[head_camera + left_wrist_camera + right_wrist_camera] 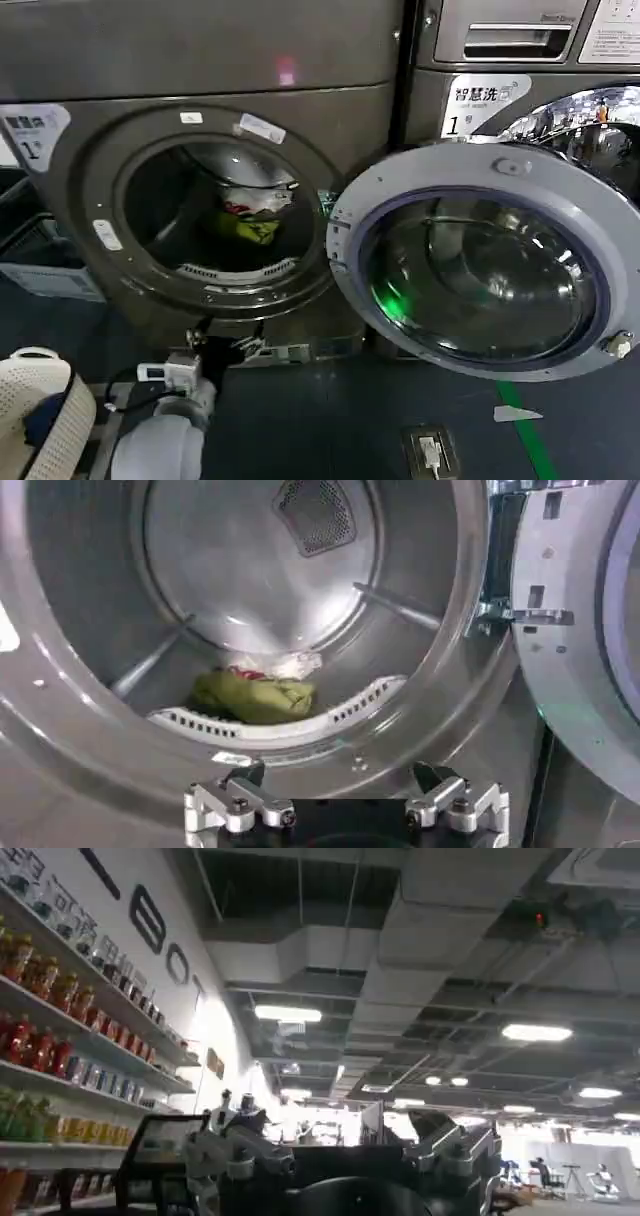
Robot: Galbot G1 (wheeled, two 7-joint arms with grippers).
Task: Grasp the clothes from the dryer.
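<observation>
In the head view, the dryer (215,200) stood with its door (485,260) swung open to the right; the clothes (250,215) lay low in the drum. The left gripper (215,345) hung just below the porthole.

In the left wrist view, the left gripper (345,785) was spread wide before the opening, with the clothes (255,692) on the drum floor beyond, well apart.

In the right wrist view, the right gripper (345,1148) pointed up toward the ceiling, spread wide and empty, with shelves of bottles (60,1028) alongside.

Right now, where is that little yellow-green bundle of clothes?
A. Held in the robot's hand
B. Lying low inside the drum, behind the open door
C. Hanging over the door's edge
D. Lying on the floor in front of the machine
B: the clothes lie low inside the dryer drum, with the door swung open and the left hand outside the opening, holding nothing.
</observation>
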